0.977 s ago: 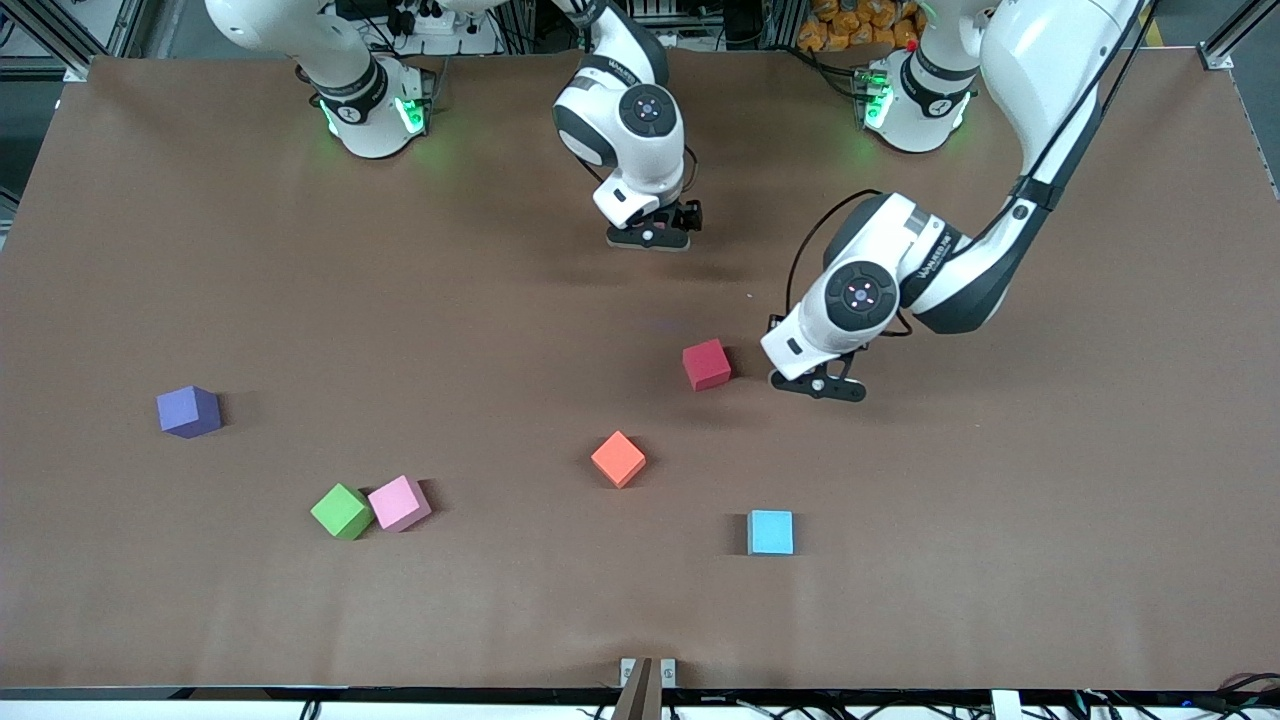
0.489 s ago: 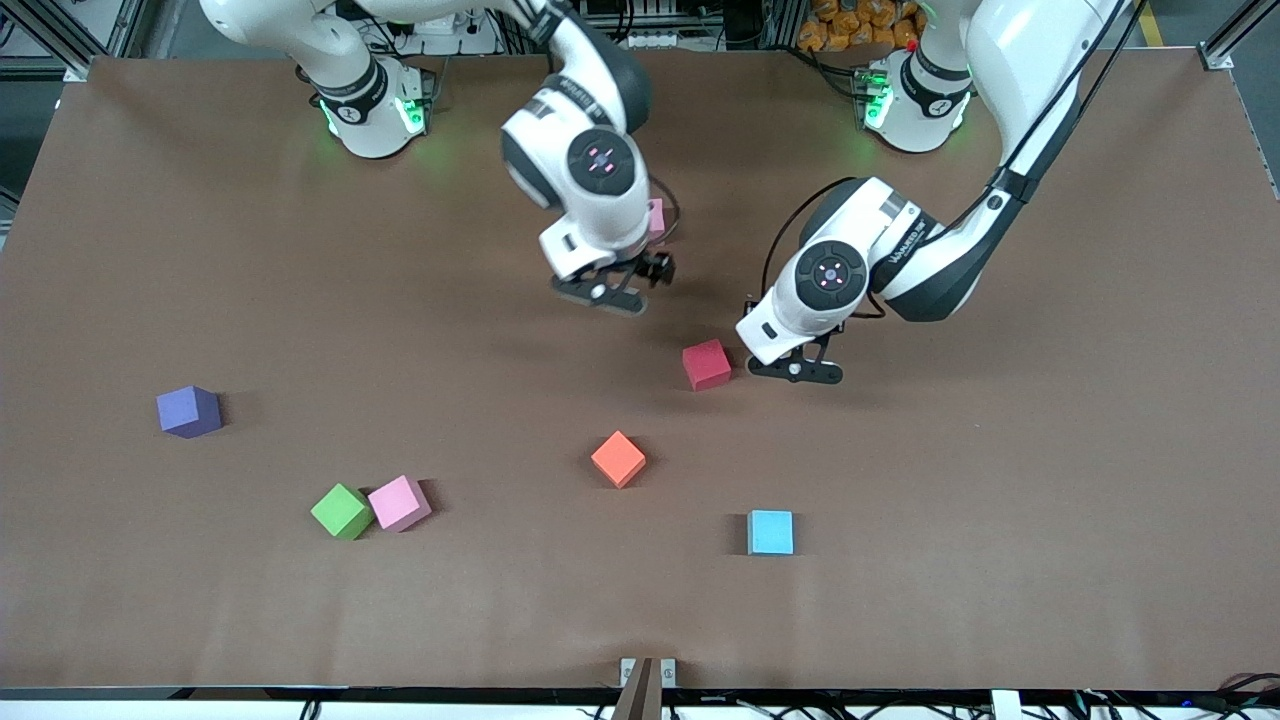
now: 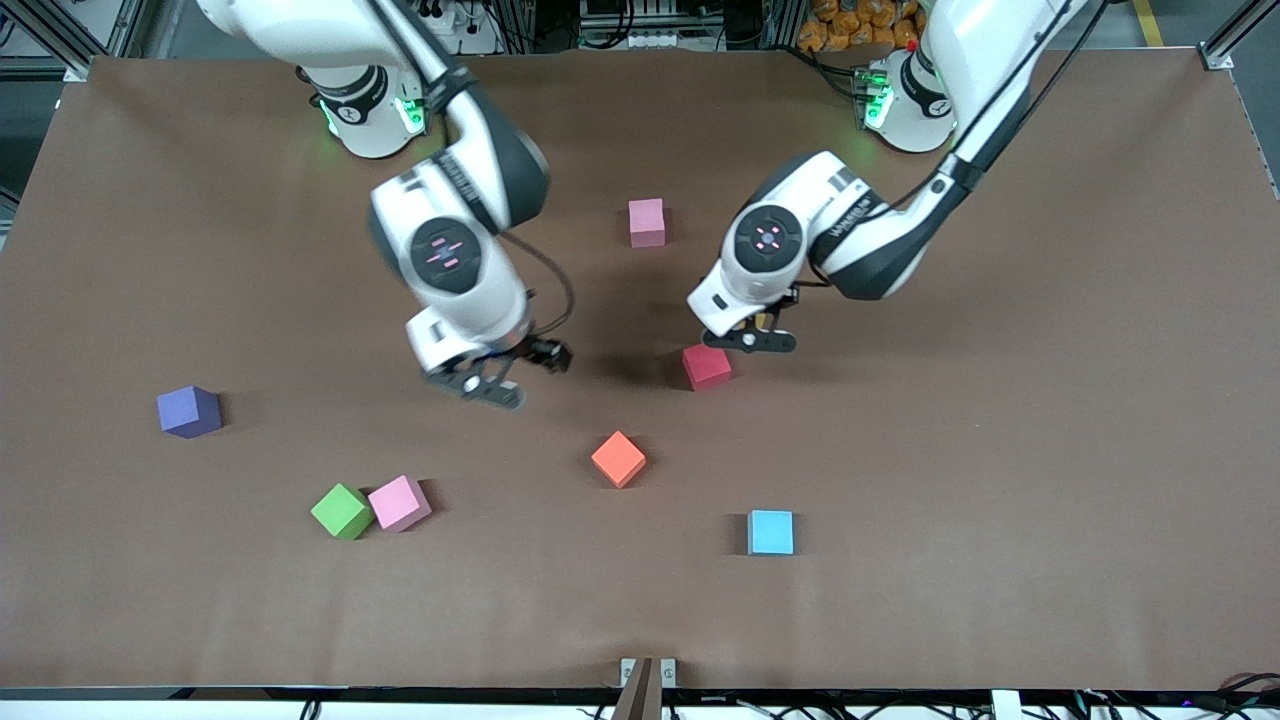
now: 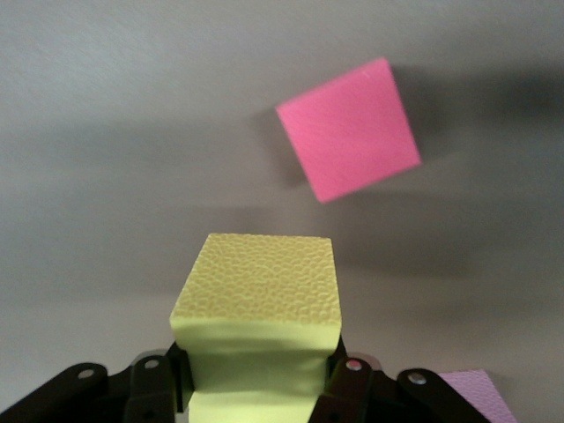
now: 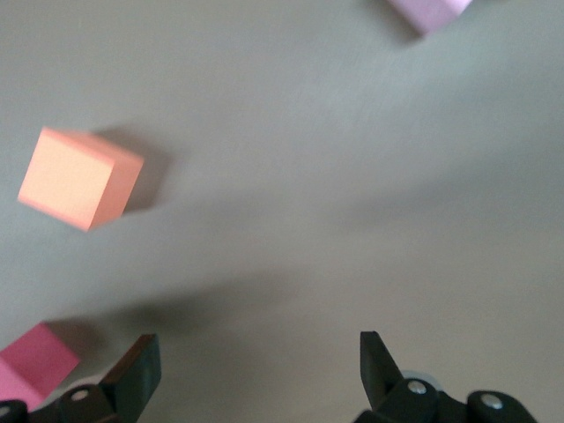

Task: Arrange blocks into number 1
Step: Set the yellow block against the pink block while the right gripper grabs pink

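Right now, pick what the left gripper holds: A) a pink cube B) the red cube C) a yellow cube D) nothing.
C: the left wrist view shows the left gripper shut on a yellow cube, over the table beside the red cube.

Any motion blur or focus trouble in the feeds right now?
Front view: the right arm's wrist and right gripper are smeared by motion, the cubes sharp. Left wrist view: the yellow block in the left gripper is crisp. Right wrist view: the orange cube looks soft-edged.
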Controlling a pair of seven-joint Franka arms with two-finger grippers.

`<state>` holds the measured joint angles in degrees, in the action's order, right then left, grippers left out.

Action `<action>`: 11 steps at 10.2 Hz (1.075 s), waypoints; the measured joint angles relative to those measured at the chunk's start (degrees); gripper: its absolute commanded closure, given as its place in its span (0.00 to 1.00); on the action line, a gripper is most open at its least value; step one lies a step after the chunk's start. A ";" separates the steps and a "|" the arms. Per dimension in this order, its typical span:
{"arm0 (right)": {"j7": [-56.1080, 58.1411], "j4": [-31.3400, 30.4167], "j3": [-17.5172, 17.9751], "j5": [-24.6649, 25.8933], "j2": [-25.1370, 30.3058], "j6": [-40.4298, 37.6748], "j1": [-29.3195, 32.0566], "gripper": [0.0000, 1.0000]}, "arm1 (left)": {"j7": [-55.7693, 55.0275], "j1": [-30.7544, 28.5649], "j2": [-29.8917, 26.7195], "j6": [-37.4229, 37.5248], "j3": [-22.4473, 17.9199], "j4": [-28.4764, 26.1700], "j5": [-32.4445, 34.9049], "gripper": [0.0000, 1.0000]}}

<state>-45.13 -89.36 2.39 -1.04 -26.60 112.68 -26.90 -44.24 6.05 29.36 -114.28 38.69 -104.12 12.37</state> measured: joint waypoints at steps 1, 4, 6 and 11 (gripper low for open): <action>4.36 0.47 -0.08 0.06 0.01 -0.16 2.71 0.00 | -2.11 1.58 0.41 -0.23 0.03 0.32 -0.01 1.00; 16.75 0.83 -0.18 0.37 0.00 -1.08 9.58 0.00 | -7.57 6.70 3.52 -0.71 0.04 2.37 -0.04 1.00; 24.88 0.99 -0.20 0.56 -0.01 -1.10 13.15 0.00 | -11.22 10.47 7.27 -2.41 -0.14 3.84 -0.04 1.00; 47.95 1.33 -0.74 1.07 -3.42 5.65 15.49 0.00 | -14.70 13.66 12.00 -6.01 -1.13 4.71 -0.04 1.00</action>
<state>2.82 -88.03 1.65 0.03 -30.02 118.33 -11.42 -58.95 19.71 41.36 -120.29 37.55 -99.40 12.34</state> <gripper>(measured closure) 0.000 0.441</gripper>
